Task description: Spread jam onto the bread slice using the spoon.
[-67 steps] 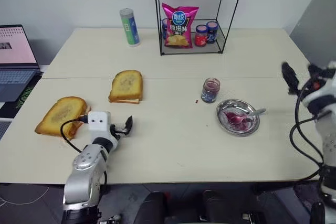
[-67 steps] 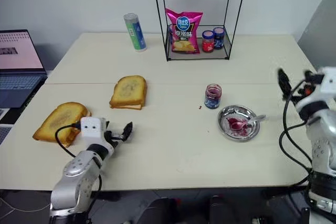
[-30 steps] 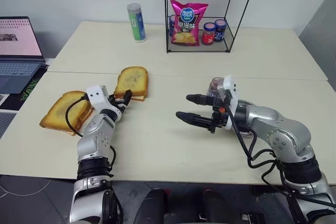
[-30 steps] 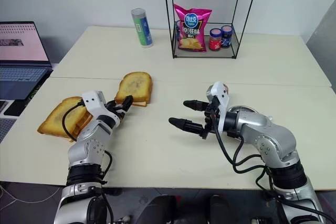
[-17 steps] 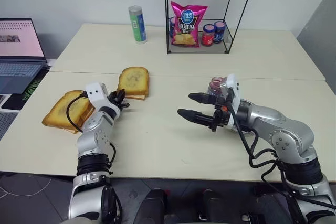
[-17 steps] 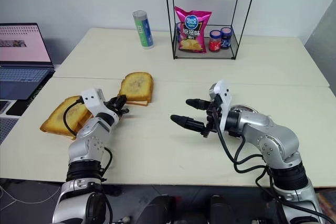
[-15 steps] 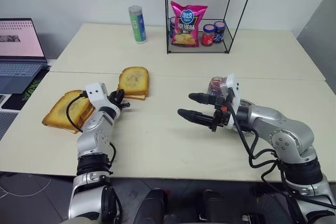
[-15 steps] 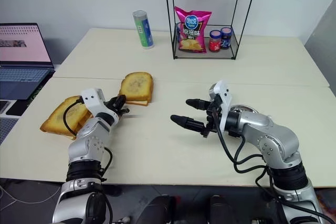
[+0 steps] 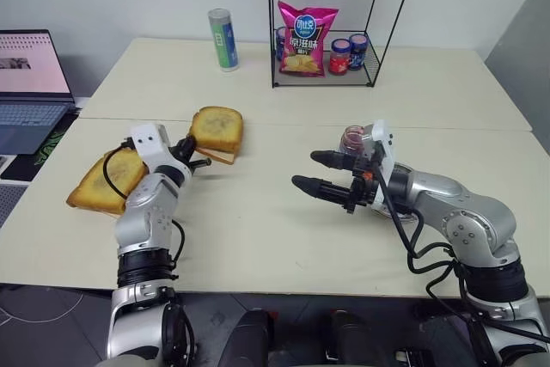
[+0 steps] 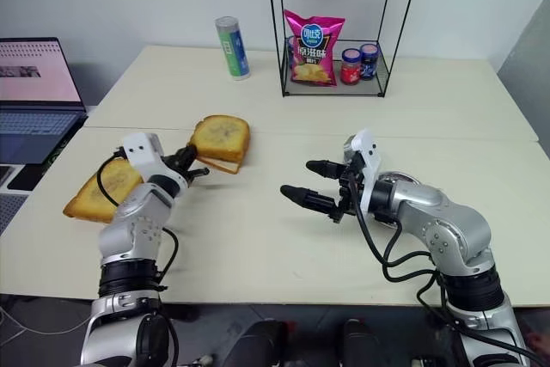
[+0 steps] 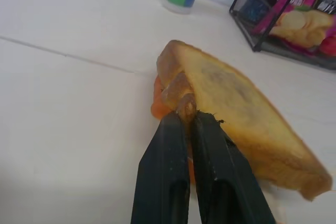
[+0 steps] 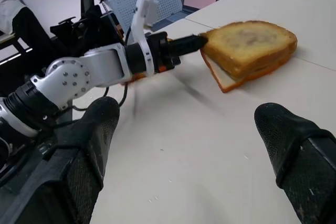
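Bread slice (image 9: 216, 129) is held at its near corner by L gripper (image 9: 191, 151), whose fingers are pressed together on the crust. The slice is tilted, gripped end raised, on the left half of the table (image 9: 258, 229), approx. midway between near and far edges. A paler slice (image 10: 219, 163) is seen just under it; whether the two touch at the far end cannot be told. In the L wrist view the crust corner is seen squeezed between the two black fingertips (image 11: 176, 124), w/ an orange edge showing below the slice.

A toast stack (image 9: 107, 180) lies further left, near the table's edge, partly covered by the L arm.

R gripper (image 9: 305, 169) is held over the middle of the table, pointed toward the slice, fingers spread wide, nothing between them. It is well apart from the slice.

Jam (image 9: 351, 137) is seen in its small glass jar just behind the R gripper, to the right of centre.

At the back a wire rack (image 9: 344, 19) is set, w/ a pink chips bag (image 9: 307, 39) and three lidded jars (image 9: 340, 55) on its lower shelf. A green-and-blue can (image 9: 223, 39) stands to its left. A laptop (image 9: 26, 83) is open off the table's left side.
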